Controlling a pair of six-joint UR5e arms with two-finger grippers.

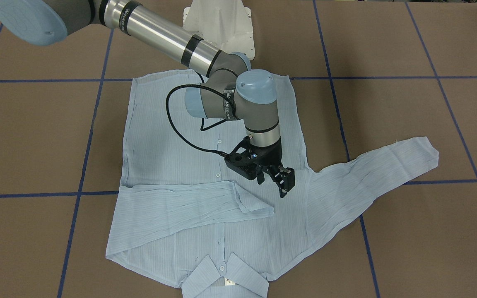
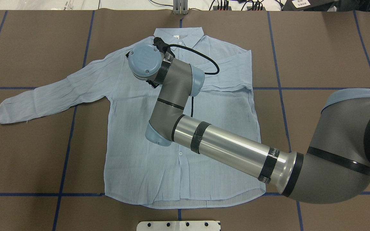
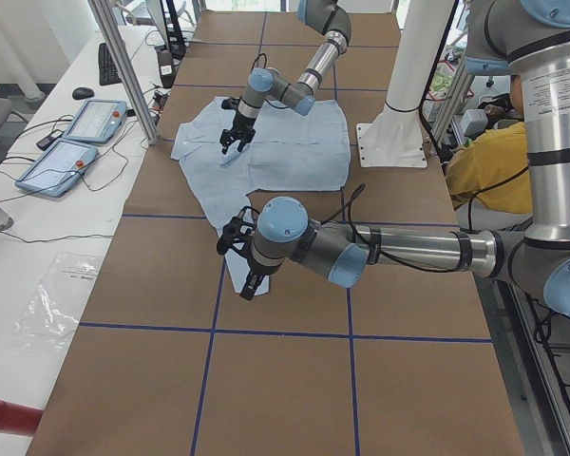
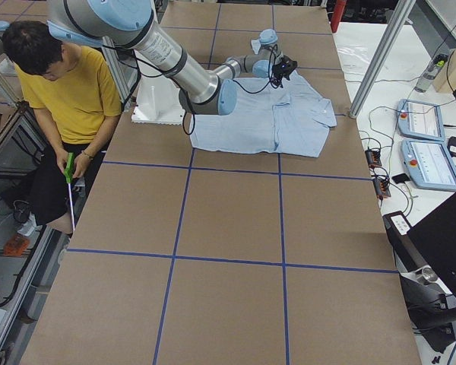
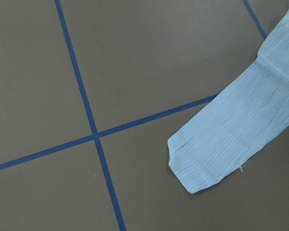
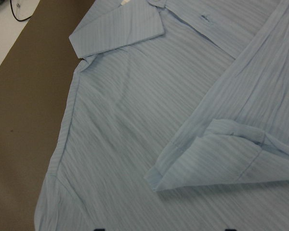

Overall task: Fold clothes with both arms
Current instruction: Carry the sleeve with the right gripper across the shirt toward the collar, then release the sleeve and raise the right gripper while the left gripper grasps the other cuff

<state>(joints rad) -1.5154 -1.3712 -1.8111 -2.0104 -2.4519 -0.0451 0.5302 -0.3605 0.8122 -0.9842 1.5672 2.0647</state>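
While hanging over the chest of the shirt (image 2: 140, 154) with jaws spread wide and nothing between them, treat the right tool (image 1: 272, 180) as free for the next grasp. Near it: the right sleeve (image 1: 189, 203), laid across the front, its loose end close by the tool. Out toward the left end of the bench (image 2: 316, 48), the left tool (image 3: 242, 274), poised over bare bench beside the cuff (image 5: 216, 154) of the left sleeve (image 2: 53, 93). Wide open, and not holding anything.

Probably next: bringing that outstretched sleeve in. Pinch the cuff at its very end, through both layers. Lift only enough to clear the cloth, carry it toward the bench's right end, and lay it flat over the chest, roughly parallel to the sleeve folded there. Pin the shoulder lightly with the right tool to stop the thin body dragging or bunching. Let go only once flat.

Spread buttons-up at the middle of the bench. Long axis from hem (image 2: 185, 200), near the robot's edge, to collar (image 2: 178, 35), near the far edge. Collar pointing away from the robot. Left sleeve reaching toward the left end, slanting slightly back to the robot's edge.
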